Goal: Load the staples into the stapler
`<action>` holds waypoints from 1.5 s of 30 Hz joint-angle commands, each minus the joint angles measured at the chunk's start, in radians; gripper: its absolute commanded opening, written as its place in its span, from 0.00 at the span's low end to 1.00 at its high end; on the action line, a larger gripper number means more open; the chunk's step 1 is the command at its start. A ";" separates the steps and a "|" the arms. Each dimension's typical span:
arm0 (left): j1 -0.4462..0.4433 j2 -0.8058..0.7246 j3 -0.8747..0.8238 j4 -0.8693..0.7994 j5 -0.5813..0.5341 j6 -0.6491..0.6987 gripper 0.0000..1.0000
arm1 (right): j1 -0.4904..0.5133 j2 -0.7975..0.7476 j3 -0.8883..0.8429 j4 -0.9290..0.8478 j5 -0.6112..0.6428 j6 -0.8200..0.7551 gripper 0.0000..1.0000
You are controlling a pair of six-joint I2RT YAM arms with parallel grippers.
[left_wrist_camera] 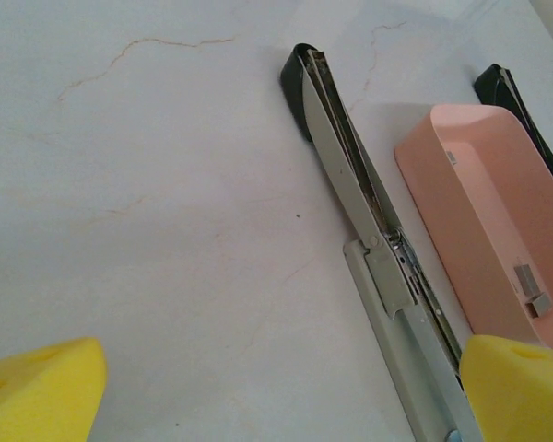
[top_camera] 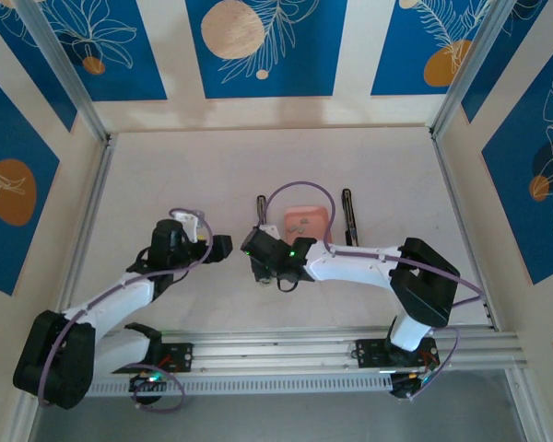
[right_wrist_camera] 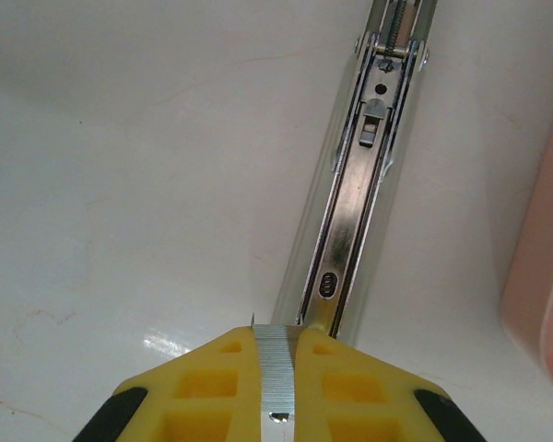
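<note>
The stapler (left_wrist_camera: pixel 350 184) lies opened on the white table, black end far, silver-grey rail (right_wrist_camera: pixel 350 230) running toward the cameras. In the top view the stapler (top_camera: pixel 261 216) sits left of the pink tray (top_camera: pixel 306 221). My right gripper (right_wrist_camera: pixel 276 348) is shut on a grey strip of staples (right_wrist_camera: pixel 276 378), held just at the near end of the rail channel. The right gripper (top_camera: pixel 258 256) hangs over the stapler's near end. My left gripper (left_wrist_camera: pixel 276 405) is open, yellow fingertips (left_wrist_camera: pixel 37 396) wide apart, the right one beside the rail. From above, the left gripper (top_camera: pixel 219 246) is just left of the stapler.
The pink tray (left_wrist_camera: pixel 488 230) lies right of the stapler, with small grey pieces (left_wrist_camera: pixel 530 290) inside; its edge (right_wrist_camera: pixel 544 276) is near the right gripper. A second black bar (top_camera: pixel 349 216) lies right of the tray. Metal frame rails (top_camera: pixel 92 212) border the table.
</note>
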 commanded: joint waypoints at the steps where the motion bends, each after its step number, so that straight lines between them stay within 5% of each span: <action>1: -0.005 -0.025 -0.030 0.021 -0.012 0.028 0.98 | 0.018 -0.015 -0.017 0.014 0.044 0.047 0.13; 18: -0.005 -0.052 -0.102 0.082 -0.039 0.072 0.99 | 0.072 -0.016 -0.029 -0.018 0.189 0.119 0.13; 45: -0.005 0.008 -0.089 0.145 -0.034 0.045 0.99 | 0.057 0.006 -0.078 0.036 0.135 0.119 0.13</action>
